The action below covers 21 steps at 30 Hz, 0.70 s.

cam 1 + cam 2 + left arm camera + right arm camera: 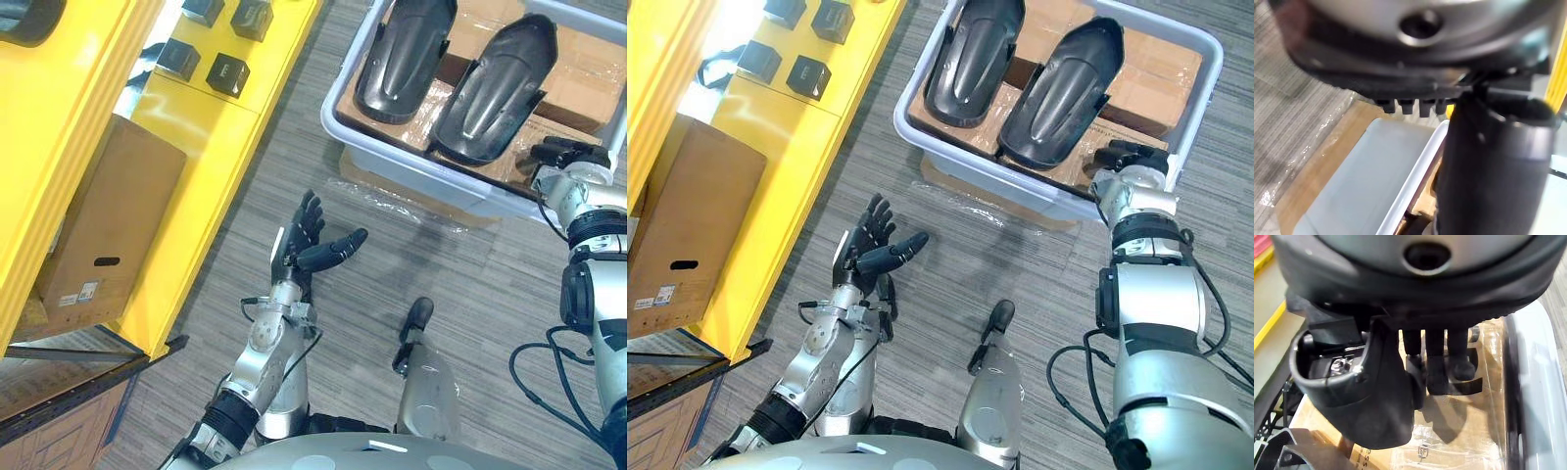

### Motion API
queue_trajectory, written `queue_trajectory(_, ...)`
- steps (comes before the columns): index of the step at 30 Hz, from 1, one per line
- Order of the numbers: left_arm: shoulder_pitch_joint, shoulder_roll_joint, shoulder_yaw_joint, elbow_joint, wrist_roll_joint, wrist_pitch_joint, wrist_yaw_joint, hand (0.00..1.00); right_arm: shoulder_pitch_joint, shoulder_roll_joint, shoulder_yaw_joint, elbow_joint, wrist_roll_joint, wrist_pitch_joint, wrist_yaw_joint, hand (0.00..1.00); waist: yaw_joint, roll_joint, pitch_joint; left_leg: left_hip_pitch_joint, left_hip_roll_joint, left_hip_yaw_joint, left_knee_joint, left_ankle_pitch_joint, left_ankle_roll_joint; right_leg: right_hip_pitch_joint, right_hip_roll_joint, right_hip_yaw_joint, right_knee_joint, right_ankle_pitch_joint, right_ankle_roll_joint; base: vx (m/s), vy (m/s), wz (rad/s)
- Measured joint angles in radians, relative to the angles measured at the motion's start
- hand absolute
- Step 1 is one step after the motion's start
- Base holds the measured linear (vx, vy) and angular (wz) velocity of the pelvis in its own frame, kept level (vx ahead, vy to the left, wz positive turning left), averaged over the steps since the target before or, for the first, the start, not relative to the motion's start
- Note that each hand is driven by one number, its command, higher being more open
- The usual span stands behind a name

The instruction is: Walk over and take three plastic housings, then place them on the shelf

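two housings (975, 54) in bin (989, 174), four boxes (808, 73) on shelf (784, 132)

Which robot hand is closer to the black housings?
Right. The right robot hand is over the bin, beside a housing; the left robot hand is open over the floor, short of the bin.

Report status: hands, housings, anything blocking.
Left hand open over floor, empty. Right hand nearly closed over bin, fingers holding nothing. Two housings in bin, one on shelf. Nothing seen blocking.
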Motion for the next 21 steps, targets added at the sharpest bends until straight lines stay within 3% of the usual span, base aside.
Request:
queue_trajectory(5,0.007,0.004,0.001,-0.002,-0.002,-0.001,-0.013,1.0,0.012,0.002,-0.043,0.025,0.0,-0.034,-0.03,0.0,-0.004,0.015,0.0,0.039,-0.024,-0.006,-0.057,0.03,0.007,0.023,-0.014,-0.013,0.001,-0.005,0.003,-0.02,0.025,0.11)
queue_trajectory(12,0.111,0.035,0.001,-0.119,-0.038,-0.025,-0.084,1.0,0.085,0.006,-0.081,0.037,-0.044,-0.107,-0.05,0.0,-0.016,0.015,0.0,0.12,-0.068,-0.036,-0.177,0.095,0.011,0.076,-0.044,-0.058,0.024,-0.031,0.014,0.0,0.021,0.21)
queue_trajectory(16,0.141,0.069,0.001,-0.167,-0.037,-0.027,-0.114,1.0,0.128,0.008,-0.081,0.011,-0.044,-0.119,-0.056,0.0,-0.021,0.014,0.001,0.158,-0.077,-0.048,-0.231,0.125,0.009,0.105,-0.047,-0.078,0.025,-0.035,0.015,0.01,0.015,0.14)
queue_trajectory(17,0.144,0.069,0.0,-0.171,-0.037,-0.027,-0.117,1.0,0.137,0.009,-0.081,-0.002,-0.043,-0.119,-0.062,1.0,-0.024,0.014,0.001,0.166,-0.078,-0.05,-0.243,0.131,0.008,0.11,-0.047,-0.082,0.025,-0.037,0.016,0.0,0.007,0.12)
queue_trajectory(21,0.159,0.075,-0.01,-0.195,-0.036,-0.027,-0.122,1.0,0.197,0.035,-0.081,-0.19,-0.067,-0.196,-0.124,1.0,-0.04,0.013,0.001,0.203,-0.081,-0.045,-0.294,0.155,0.008,0.118,-0.047,-0.08,0.033,-0.043,0.015,-0.01,-0.002,-0.01)
